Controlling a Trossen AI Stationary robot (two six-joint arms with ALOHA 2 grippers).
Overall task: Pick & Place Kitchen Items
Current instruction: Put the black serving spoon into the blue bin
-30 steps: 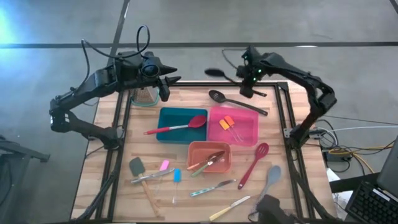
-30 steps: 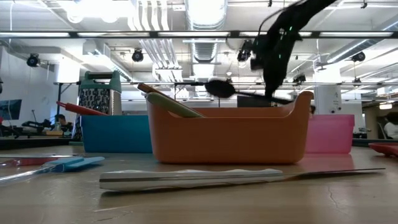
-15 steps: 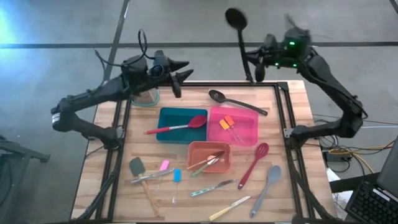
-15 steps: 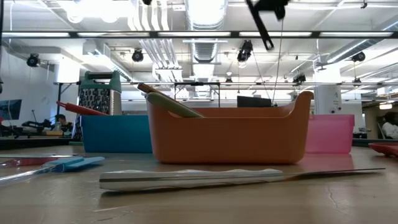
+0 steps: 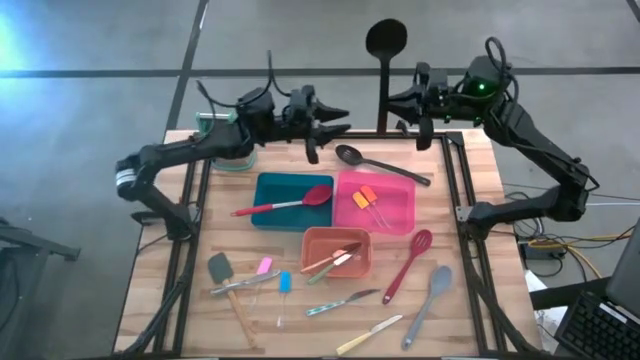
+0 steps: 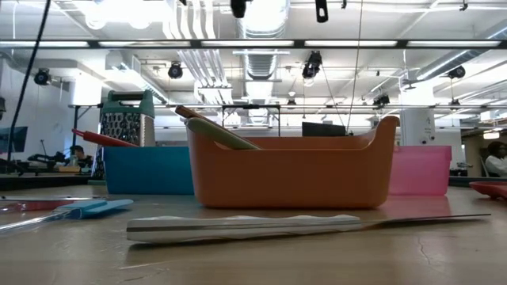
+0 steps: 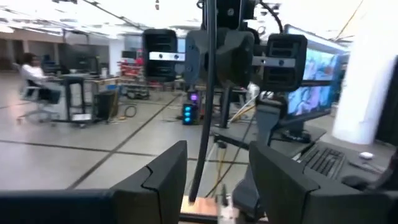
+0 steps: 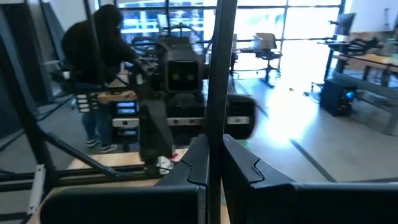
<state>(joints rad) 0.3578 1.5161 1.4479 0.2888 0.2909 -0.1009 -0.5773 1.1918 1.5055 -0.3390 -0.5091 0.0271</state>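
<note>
Black spoon (image 5: 385, 60) is held upright by its handle in the right gripper (image 5: 412, 108), jaws clamped tight on it, bowl end up, above the far edge of the table (image 5: 160, 260), right of centre. Right wrist view shows the handle running straight up between the pinched fingers (image 8: 198, 163). Left gripper (image 5: 322, 128) sits just left of it, above the far edge near the centre, jaws parted with nothing between the pads; in the left wrist view the spoon handle stands in front of the gap, apart from the fingers (image 7: 163, 175).

Second black spoon (image 5: 375, 164) lies on the table beside the far side of the pink tray (image 5: 404, 218). Pink tray has two small orange-head spatulas (image 5: 366, 198) in it. Red spoon (image 5: 285, 203) lies across the blue tray (image 5: 268, 216), handle sticking out left. Orange tray (image 5: 312, 268) near centre holds a couple of utensils. Another red spoon (image 5: 406, 263) and grey spoon (image 5: 428, 300) on the right near side. Pastel-handled knives (image 5: 342, 301) and small spatulas (image 5: 252, 273) are scattered on the near side. Box grater (image 6: 125, 119) stands at the far left.
</note>
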